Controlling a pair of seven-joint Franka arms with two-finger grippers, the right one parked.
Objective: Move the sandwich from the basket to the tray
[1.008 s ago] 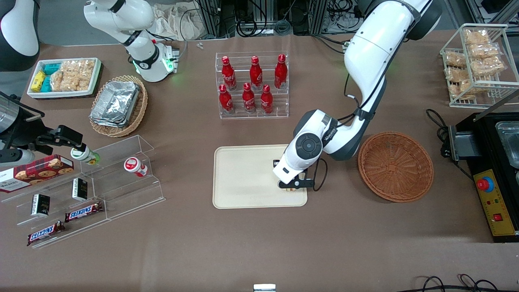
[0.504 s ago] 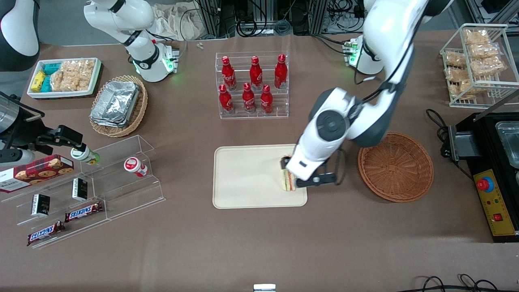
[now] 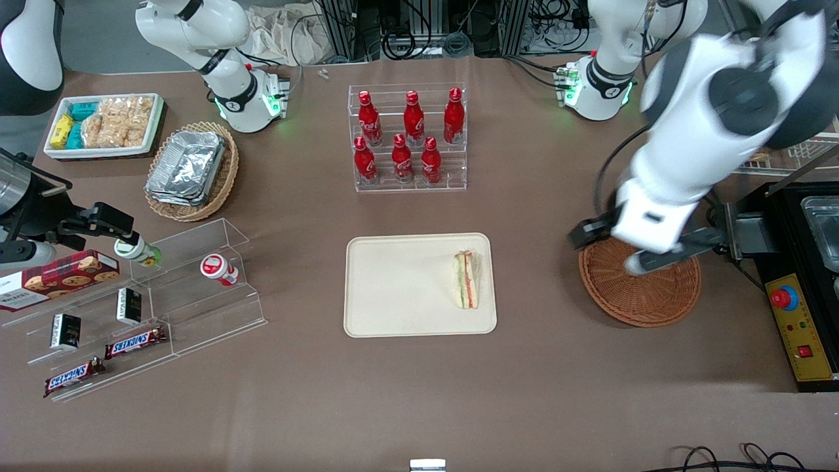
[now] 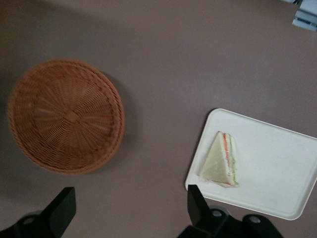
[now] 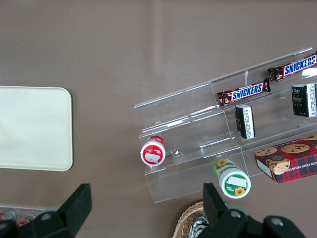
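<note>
My pincer hangs high above the basket's twelve-o'clock rim, fingers spread wide with nothing between them. The sandwich stands upright on the tray, near its three-o'clock edge, so I judge the placing done and my height a way of keeping clear of it. The basket sits empty, well apart from the tray, with bare table between them. The sandwich sits close to the tray's low rim, yet fully inside. The bottle rack stands at the tray's twelve o'clock.

Reddish-brown woven basket, cream tray
</note>
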